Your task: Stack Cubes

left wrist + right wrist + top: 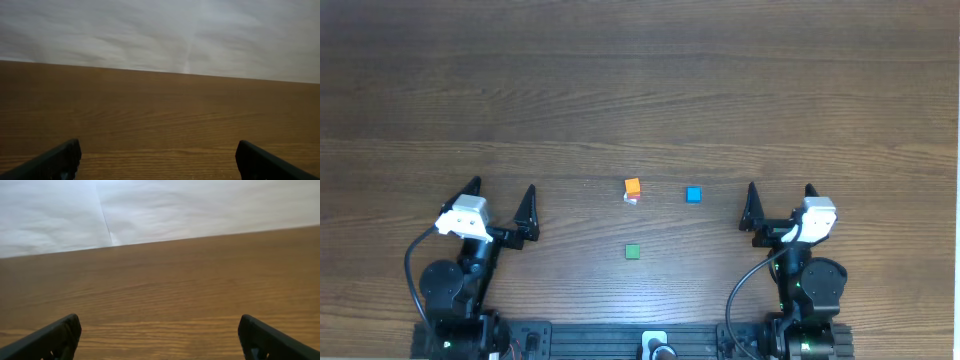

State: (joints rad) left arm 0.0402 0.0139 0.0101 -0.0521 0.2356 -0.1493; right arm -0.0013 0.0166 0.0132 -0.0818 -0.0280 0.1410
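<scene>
Three small cubes lie on the wooden table between the arms in the top view. An orange cube (pixel 632 186) sits on a small red-and-white cube (pixel 632 199). To its right lies a blue cube (pixel 693 195), and a green cube (pixel 632 252) rests nearer the arm bases. My left gripper (pixel 500 197) stands open at the left, well apart from the cubes. My right gripper (pixel 778 199) stands open to the right of the blue cube. Each wrist view has bare wood between its gripper's dark fingertips (pixel 55 162) (pixel 52 339).
The wooden table (pixel 640 90) stretches wide beyond the cubes. A pale wall (pixel 160 30) rises behind the table's far edge in both wrist views. Both arm bases stand on a black rail (pixel 640 342) at the near edge.
</scene>
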